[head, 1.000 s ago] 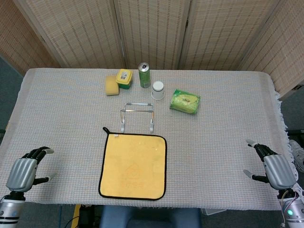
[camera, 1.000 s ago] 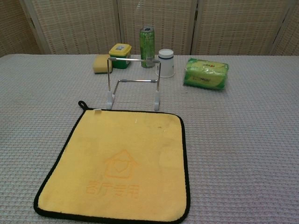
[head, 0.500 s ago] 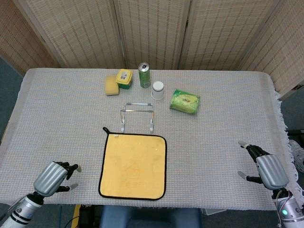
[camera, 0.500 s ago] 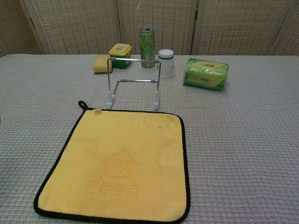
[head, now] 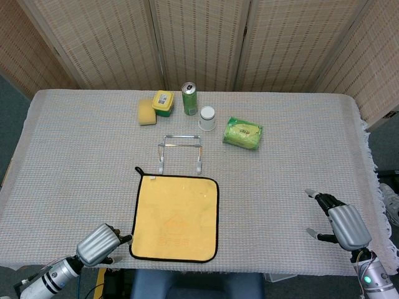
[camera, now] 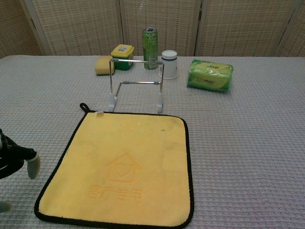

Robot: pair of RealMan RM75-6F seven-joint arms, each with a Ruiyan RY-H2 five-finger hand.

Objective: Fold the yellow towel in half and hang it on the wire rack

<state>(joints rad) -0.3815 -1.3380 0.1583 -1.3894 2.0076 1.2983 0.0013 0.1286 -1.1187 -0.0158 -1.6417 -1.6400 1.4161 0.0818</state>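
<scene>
Yellow towel [head: 175,217] flat; left hand [head: 100,243] beside near-left corner, empty.

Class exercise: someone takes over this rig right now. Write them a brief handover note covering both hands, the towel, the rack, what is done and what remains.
Left robot hand: empty, at the near left corner of the yellow towel.
Right robot hand: open, empty, far right of the towel.
Towel: flat, unfolded, just in front of the wire rack.
Rack: upright, bare.
Done: nothing.
Left: fold the towel in half, hang it on the rack.
</scene>
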